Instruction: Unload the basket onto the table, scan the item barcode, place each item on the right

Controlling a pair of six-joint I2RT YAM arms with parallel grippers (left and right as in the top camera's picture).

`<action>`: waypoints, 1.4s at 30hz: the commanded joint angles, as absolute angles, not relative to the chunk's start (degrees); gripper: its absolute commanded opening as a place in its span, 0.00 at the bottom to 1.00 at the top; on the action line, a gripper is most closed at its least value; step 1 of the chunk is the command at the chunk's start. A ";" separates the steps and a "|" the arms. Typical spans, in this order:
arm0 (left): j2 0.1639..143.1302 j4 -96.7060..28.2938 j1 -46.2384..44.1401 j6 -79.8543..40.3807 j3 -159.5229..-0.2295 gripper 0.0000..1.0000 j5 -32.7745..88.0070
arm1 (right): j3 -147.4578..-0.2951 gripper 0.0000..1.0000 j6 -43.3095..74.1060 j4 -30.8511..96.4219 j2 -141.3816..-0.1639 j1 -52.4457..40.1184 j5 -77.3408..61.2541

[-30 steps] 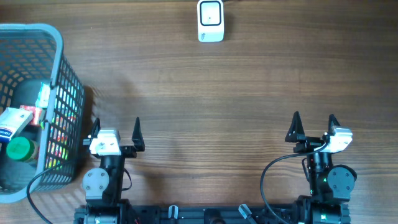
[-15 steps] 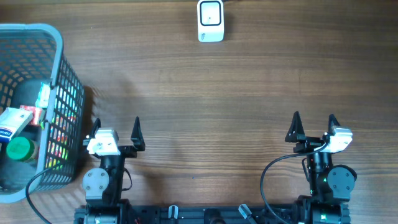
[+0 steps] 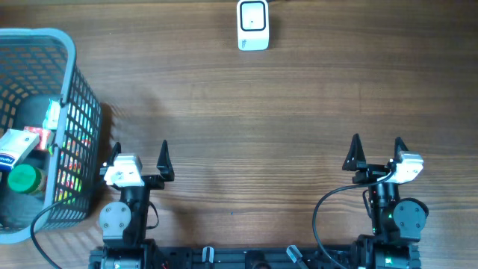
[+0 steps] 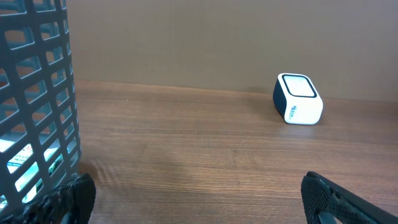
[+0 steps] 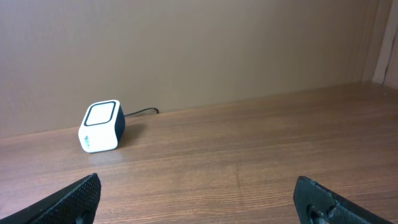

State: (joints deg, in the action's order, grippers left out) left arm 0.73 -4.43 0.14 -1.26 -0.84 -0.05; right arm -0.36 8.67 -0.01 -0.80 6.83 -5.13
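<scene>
A white barcode scanner (image 3: 253, 25) with a dark window stands at the far middle of the table; it also shows in the left wrist view, scanner (image 4: 298, 99), and the right wrist view, scanner (image 5: 101, 126). Several items (image 3: 22, 153) lie in the grey mesh basket (image 3: 71, 112) at the left; no barcode is readable. My left gripper (image 3: 140, 153) rests open at the near left beside the basket, nothing between its fingers (image 4: 339, 199). Open and empty too, my right gripper (image 3: 377, 151) sits at the near right, fingers (image 5: 71, 196) wide apart.
A dark cable runs from the scanner toward the back wall (image 5: 140, 112). The basket wall (image 4: 37, 93) fills the left of the left wrist view. Bare wooden tabletop (image 3: 254, 127) lies between the grippers and the scanner.
</scene>
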 commanded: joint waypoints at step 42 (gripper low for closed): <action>40.32 -50.17 0.49 -7.75 -64.29 1.00 24.45 | -0.27 1.00 7.64 -0.32 -1.04 6.59 -5.85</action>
